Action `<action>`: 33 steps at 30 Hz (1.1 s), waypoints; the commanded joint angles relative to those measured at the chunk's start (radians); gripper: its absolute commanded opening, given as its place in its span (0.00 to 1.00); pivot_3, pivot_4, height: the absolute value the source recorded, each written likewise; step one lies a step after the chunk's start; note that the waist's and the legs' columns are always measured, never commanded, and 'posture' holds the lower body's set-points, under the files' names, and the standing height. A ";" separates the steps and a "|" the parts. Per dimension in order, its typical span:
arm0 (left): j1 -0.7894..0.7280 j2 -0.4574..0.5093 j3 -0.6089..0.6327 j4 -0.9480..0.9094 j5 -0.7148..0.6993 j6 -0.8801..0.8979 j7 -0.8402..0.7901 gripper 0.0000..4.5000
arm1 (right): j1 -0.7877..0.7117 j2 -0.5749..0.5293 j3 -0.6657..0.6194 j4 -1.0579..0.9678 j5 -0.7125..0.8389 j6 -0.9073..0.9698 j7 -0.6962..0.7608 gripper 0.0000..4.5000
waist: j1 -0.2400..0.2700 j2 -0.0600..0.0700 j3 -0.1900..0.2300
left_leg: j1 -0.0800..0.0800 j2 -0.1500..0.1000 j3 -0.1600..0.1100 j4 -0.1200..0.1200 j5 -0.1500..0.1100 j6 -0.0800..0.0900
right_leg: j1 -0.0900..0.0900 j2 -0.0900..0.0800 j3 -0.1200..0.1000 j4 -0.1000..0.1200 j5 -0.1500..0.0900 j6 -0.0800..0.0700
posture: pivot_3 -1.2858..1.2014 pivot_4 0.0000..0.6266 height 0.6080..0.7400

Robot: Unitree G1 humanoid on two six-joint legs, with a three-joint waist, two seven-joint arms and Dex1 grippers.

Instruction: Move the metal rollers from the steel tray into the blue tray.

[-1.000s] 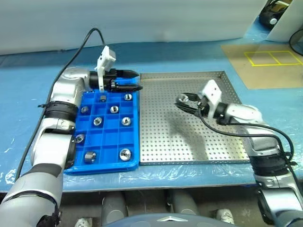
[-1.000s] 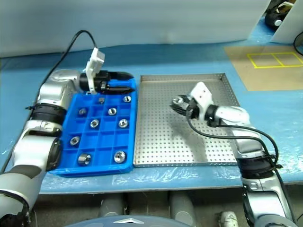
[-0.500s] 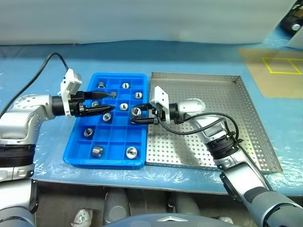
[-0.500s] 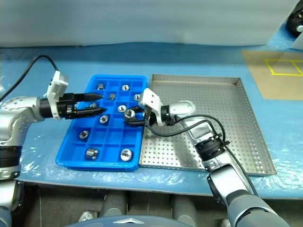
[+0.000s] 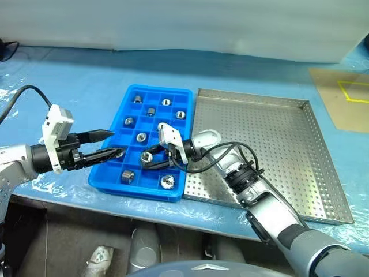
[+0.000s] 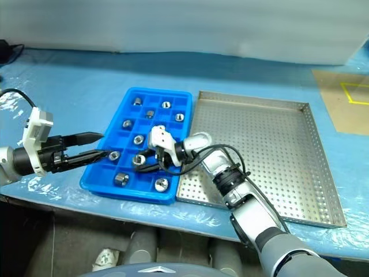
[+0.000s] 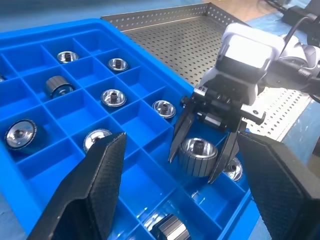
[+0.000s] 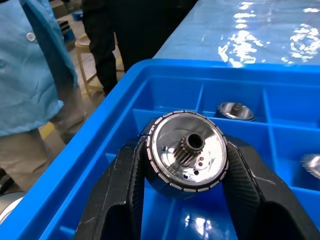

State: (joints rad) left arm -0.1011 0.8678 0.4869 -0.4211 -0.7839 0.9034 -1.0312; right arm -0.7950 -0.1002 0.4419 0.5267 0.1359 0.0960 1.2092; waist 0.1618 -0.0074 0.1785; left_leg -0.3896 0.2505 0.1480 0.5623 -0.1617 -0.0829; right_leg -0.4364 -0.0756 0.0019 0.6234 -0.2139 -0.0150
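Left eye view: the right claw is clamped on one metal roller and holds it over a compartment in the near half of the blue tray, a position that suits a drop into that cell. The left claw stands with its fingers spread and empty at the tray's left rim, clear of the delivery. Other rollers sit one to a cell in the blue tray. The steel tray lies just beside the blue tray on the worktop, and its perforated floor shows no rollers. Part of the floor is hidden behind the right arm.

Right eye view: the same layout appears. Whether the held roller touches the cell floor cannot be determined.

Left wrist view: the right claw grips the roller by its ribbed side wall, bore facing outward, low over an empty cell. Two black left fingers frame the scene, well apart.

Right wrist view: both fingers close around the roller's rim. The cell floor directly beneath is hidden by the roller. People stand beyond the worktop, cut off by the frame.
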 commanded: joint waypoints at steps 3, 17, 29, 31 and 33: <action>-0.003 0.023 0.024 -0.027 -0.039 -0.011 0.029 0.83 | -0.046 0.006 -0.051 0.124 -0.023 -0.076 -0.016 0.39 | 0.011 0.000 0.000 | 0.002 0.001 0.000 0.000 0.000 0.000 | 0.002 0.000 0.000 0.000 0.000 0.000 | 0.67 0.24 1.00; -0.123 0.044 -0.110 0.086 -0.007 -0.079 0.007 0.83 | 0.002 -0.043 -0.078 0.031 -0.023 -0.040 0.008 0.74 | 0.016 0.000 0.000 | 0.002 0.002 0.000 0.001 0.003 -0.006 | 0.003 0.002 0.000 0.000 0.000 0.000 | 0.63 0.24 1.00; -0.273 0.049 -0.192 0.209 0.029 -0.143 -0.033 0.83 | -0.024 -0.076 -0.158 0.005 -0.001 -0.027 -0.078 0.89 | 0.015 0.000 -0.001 | 0.002 0.003 0.000 0.002 0.005 -0.009 | 0.003 0.002 0.000 0.002 0.000 0.000 | 0.60 0.24 1.00; -0.316 0.045 -0.212 0.244 0.042 -0.158 -0.043 0.83 | -0.038 -0.102 -0.189 -0.023 0.015 -0.013 -0.080 0.89 | 0.015 0.000 0.000 | 0.002 0.003 0.000 0.002 0.006 -0.010 | 0.003 0.002 0.000 0.002 0.000 0.000 | 0.59 0.24 1.00; -0.357 0.035 -0.239 0.281 0.059 -0.179 -0.057 0.83 | -0.045 -0.143 -0.222 -0.073 0.037 0.023 -0.070 0.89 | 0.012 0.000 0.000 | 0.001 0.003 0.000 0.002 0.006 -0.011 | 0.003 0.002 0.000 0.002 0.000 0.000 | 0.58 0.24 1.00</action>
State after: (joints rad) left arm -0.4278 0.9004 0.2567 -0.1543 -0.7375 0.7536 -1.0715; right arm -0.8099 -0.2235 0.2706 0.5269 0.1326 0.0989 1.1335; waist 0.1739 -0.0077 0.1780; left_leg -0.3882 0.2532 0.1481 0.5640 -0.1554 -0.0934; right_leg -0.4335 -0.0737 0.0021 0.6250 -0.2138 -0.0149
